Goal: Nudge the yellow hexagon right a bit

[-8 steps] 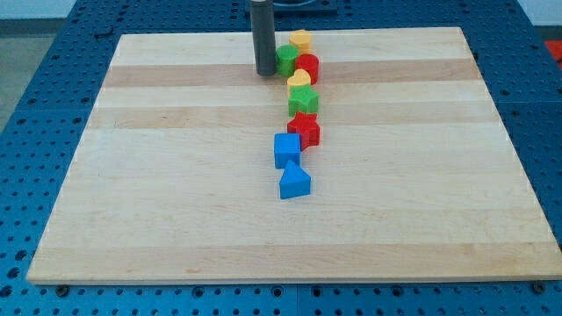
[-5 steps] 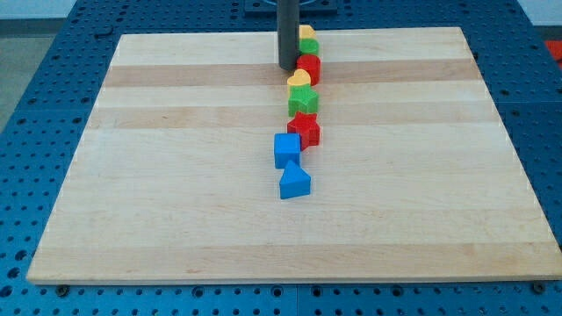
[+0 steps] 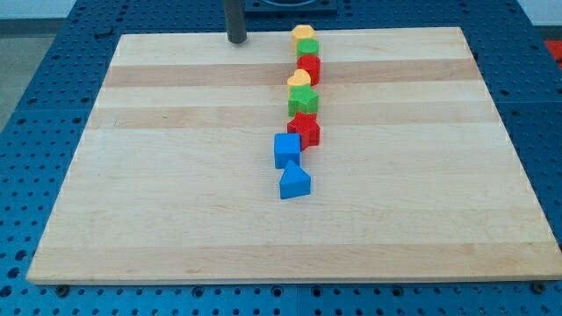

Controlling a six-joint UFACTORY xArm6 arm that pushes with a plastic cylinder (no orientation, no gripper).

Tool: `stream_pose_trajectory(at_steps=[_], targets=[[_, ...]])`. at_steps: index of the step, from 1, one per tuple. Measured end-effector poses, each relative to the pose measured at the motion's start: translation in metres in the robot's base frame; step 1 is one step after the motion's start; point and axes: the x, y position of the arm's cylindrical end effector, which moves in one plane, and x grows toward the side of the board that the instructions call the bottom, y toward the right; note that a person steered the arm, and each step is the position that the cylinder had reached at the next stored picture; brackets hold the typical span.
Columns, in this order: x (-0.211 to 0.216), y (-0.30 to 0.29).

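The yellow hexagon (image 3: 304,33) sits at the top edge of the wooden board (image 3: 176,175), at the head of a column of blocks. Just below it and touching it is a green block (image 3: 306,48), then a red cylinder (image 3: 308,68). My tip (image 3: 236,41) stands on the board's top edge, well to the left of the yellow hexagon and apart from every block.
Down the column come a yellow heart (image 3: 299,82), a green block (image 3: 303,102), a red star (image 3: 305,128), a blue square block (image 3: 286,149) and a blue triangle (image 3: 294,183). Blue perforated table surrounds the board.
My tip went right against the green block, pushing it between the yellow hexagon and the red cylinder, then moved away up and left. The hexagon shifted slightly upward.
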Motion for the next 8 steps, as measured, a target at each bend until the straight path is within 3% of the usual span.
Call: stream_pose_trajectory(at_steps=[3,8], targets=[[-0.009,0.025],[-0.009,0.181]])
